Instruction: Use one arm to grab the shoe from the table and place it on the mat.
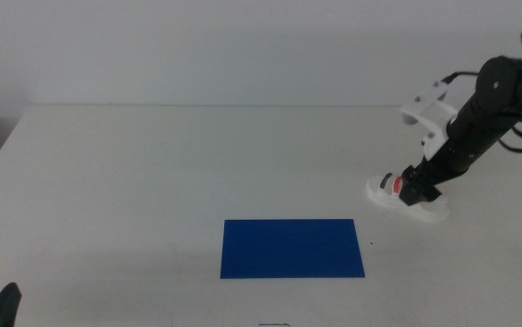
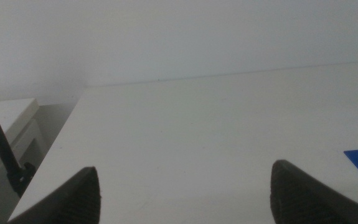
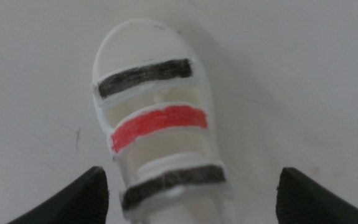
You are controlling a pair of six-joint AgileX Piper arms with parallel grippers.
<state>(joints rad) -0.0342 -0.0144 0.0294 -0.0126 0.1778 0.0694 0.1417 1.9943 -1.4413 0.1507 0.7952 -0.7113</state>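
Right wrist view only: sandal (image 3: 160, 118) straps, black, red, black.
Right gripper (image 1: 417, 191): jaws spread, straddling sandal, at mat's (image 1: 292, 248) two o'clock.
Left gripper (image 2: 185, 193): released, idle.

Black jointed arm (image 1: 487, 113), white fittings, black cables.

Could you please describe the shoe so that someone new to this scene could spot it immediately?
On the white table, look right of the blue mat, where the right gripper hangs open over it. The shoe is a small white sandal, alone in having one red strap between two dark ones.
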